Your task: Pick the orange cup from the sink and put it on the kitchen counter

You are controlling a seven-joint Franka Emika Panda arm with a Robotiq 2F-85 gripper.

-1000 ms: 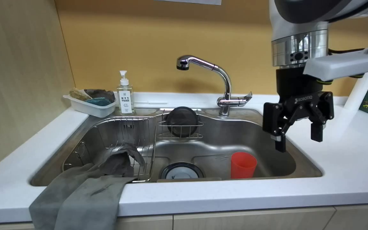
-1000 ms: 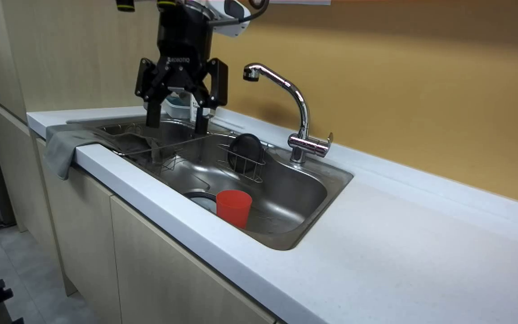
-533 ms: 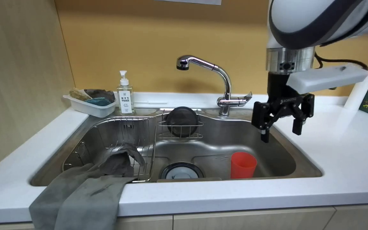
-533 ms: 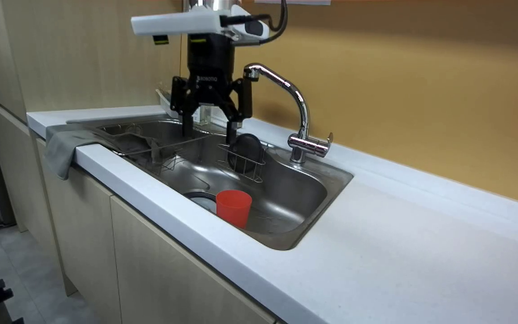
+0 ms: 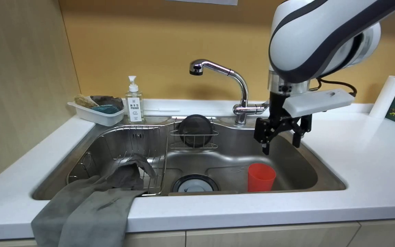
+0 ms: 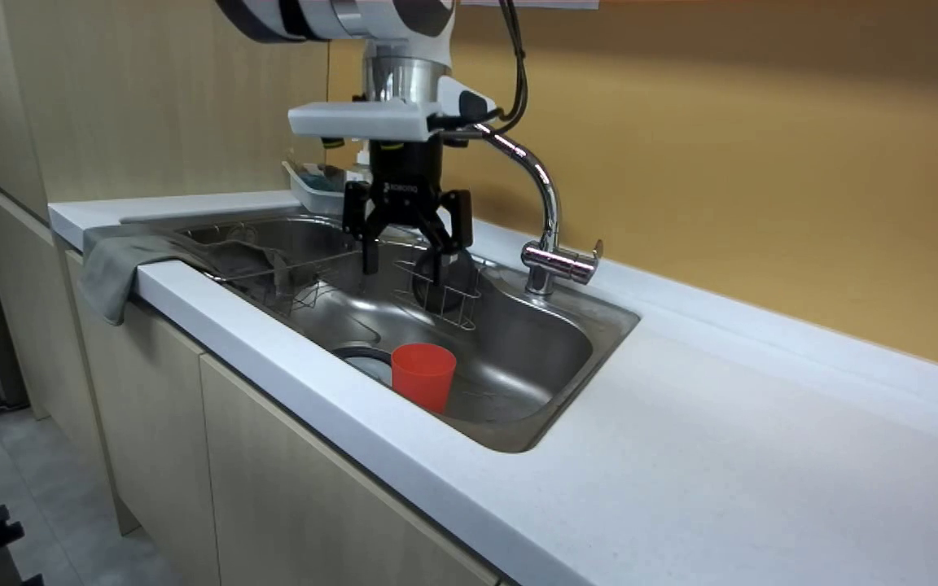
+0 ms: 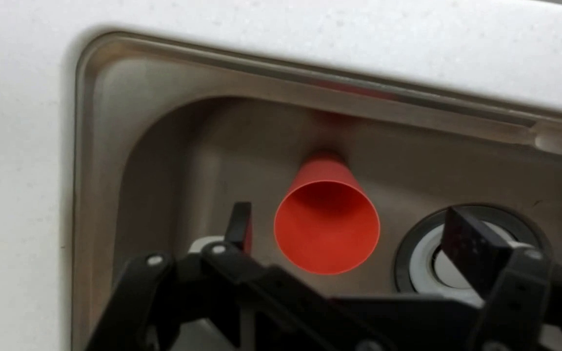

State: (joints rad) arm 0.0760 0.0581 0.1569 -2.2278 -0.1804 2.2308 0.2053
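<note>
Jaws apart, the pincer (image 5: 281, 147) has come lower over the sink (image 5: 328, 185), nearer the unmoved orange cup (image 5: 261, 179).

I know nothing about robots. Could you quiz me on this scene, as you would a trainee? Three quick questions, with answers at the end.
1. True or false: the cup in the sink lies on its side.
2. Pick one: what hangs over the front edge of the counter? A) soap bottle B) gray cloth C) faucet
3. Is the claw open or shut, and what does it hold?

Key:
1. False; the cup stands upright.
2. B
3. Open, holding nothing.
</note>
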